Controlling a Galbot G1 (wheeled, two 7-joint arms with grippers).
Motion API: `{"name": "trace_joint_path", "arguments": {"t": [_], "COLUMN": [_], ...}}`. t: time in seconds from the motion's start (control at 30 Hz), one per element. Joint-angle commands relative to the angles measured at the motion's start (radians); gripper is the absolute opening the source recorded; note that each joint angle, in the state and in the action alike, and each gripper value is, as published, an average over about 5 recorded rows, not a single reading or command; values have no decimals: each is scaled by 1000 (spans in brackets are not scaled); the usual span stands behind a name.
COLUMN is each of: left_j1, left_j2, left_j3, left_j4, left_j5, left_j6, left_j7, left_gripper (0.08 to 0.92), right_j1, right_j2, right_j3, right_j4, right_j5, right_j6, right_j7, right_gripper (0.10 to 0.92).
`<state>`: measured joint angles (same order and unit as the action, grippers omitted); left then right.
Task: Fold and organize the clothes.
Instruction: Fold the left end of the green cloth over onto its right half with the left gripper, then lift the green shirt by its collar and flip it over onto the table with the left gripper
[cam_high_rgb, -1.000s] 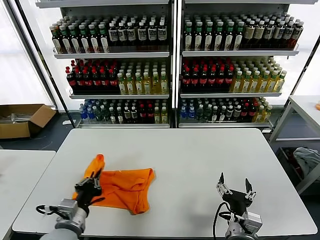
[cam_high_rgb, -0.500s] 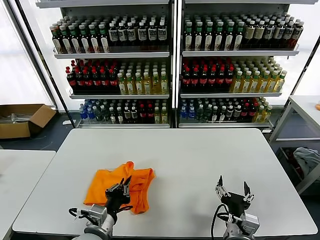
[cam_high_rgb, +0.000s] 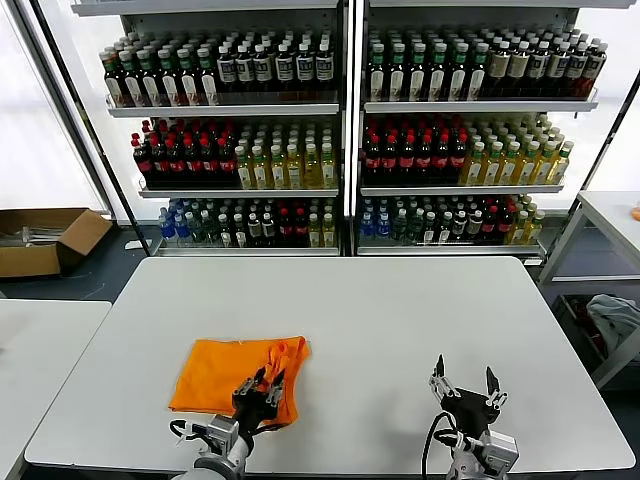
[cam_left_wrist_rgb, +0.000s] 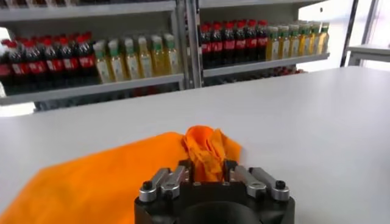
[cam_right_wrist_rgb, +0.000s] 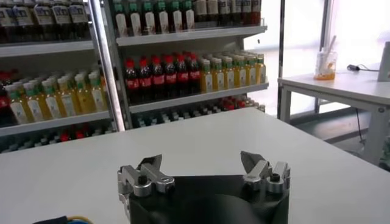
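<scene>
The clothes are one bright orange T-shirt (cam_high_rgb: 225, 372) lying folded flat on the white table (cam_high_rgb: 400, 310), near its front left. A bunched fold of it (cam_left_wrist_rgb: 206, 149) stands up at the shirt's right edge. My left gripper (cam_high_rgb: 268, 378) is low over that edge, its jaws partly open with the raised fold (cam_high_rgb: 281, 357) still between the fingers (cam_left_wrist_rgb: 186, 169). In the left wrist view the left gripper (cam_left_wrist_rgb: 207, 165) sits right behind the fold. My right gripper (cam_high_rgb: 463, 378) waits open and empty at the table's front right, as the right wrist view also shows the gripper (cam_right_wrist_rgb: 201, 161).
Shelves of bottles (cam_high_rgb: 350, 130) stand behind the table. A cardboard box (cam_high_rgb: 45, 238) lies on the floor at the far left. A second table (cam_high_rgb: 40, 350) adjoins on the left, and another (cam_high_rgb: 610, 215) stands at the right.
My left gripper carried the shirt's left part over to the right, folding it onto the rest. Its jaws, shut on the cloth before, have now parted. The right arm stayed put.
</scene>
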<state>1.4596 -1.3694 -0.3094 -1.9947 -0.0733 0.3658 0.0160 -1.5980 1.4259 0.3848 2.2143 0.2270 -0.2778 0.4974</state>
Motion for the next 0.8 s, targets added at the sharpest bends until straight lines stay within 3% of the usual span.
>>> {"name": "trace_joint_path", "arguments": {"t": [0.03, 0.27, 0.47, 0.67, 0.8], "left_j1": [8, 16, 7, -19, 9], "left_j2": [-28, -40, 0, 109, 152], "left_j3": [62, 58, -48, -284, -379], "left_j4": [-38, -198, -360, -197, -97], "left_j5": [-367, -658, -822, -341, -183], "left_j6": [-2, 37, 54, 28, -1], "left_j7": [-15, -49, -80, -135, -120], "left_gripper": [435, 634, 790, 822, 823], "right_j1": [1, 5, 12, 27, 40], "right_j2": [3, 2, 0, -13, -27], "right_j3": [-4, -7, -14, -24, -27], "right_j4": [-2, -8, -21, -15, -22], "right_j5": [0, -1, 0, 9, 18], "right_j6": [0, -2, -3, -8, -11], "right_j7": [2, 7, 11, 10, 8], "right_gripper": [823, 823, 823, 823, 823]}}
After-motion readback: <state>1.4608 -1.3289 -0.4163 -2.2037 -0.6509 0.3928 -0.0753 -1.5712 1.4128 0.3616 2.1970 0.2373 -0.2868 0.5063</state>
